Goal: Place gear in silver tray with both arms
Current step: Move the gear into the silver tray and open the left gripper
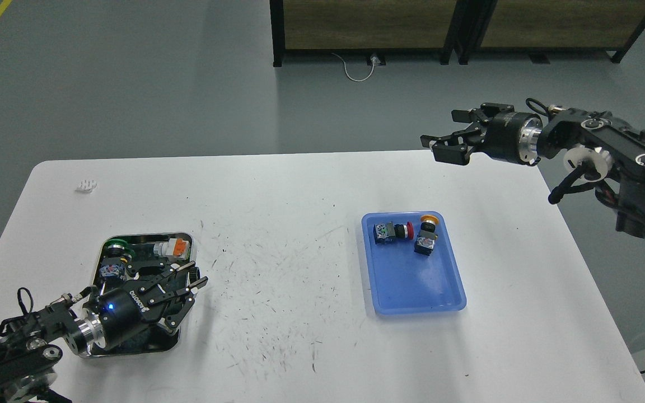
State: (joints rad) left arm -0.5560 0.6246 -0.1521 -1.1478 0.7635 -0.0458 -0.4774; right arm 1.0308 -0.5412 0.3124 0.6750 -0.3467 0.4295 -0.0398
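Note:
The silver tray (149, 234) sits at the front left of the white table. It holds a green-capped push-button part (114, 246) and an orange-and-white part (172, 246). My left gripper (192, 275) hangs over the tray's right half with its fingers nearly closed and a black gear between them. My right gripper (443, 133) is open and empty, held high above the table's far right edge. Two more button parts, one red-capped (391, 231) and one yellow-capped (426, 234), lie in the blue plastic tray (415, 282).
A small white piece (86, 185) lies near the table's far left corner. The table top (277, 263) between the trays is scuffed with dark marks. Dark-framed wooden panels (367, 25) stand on the floor behind.

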